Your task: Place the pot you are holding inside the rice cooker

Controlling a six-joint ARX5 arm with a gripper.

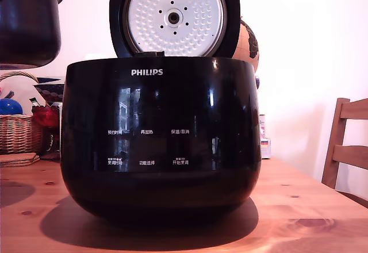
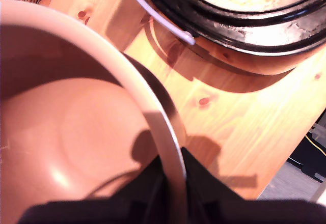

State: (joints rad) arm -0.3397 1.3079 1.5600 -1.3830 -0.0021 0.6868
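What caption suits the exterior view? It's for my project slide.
Open-lidded rice cooker on a wooden table, with the pot held aloft at the exterior view's left.

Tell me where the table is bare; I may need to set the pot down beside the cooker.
Bare wood lies on the table at the exterior view's right, between the rice cooker and the chair. The left is crowded by a wicker basket. The pot hangs there, held at its rim by the gripper.
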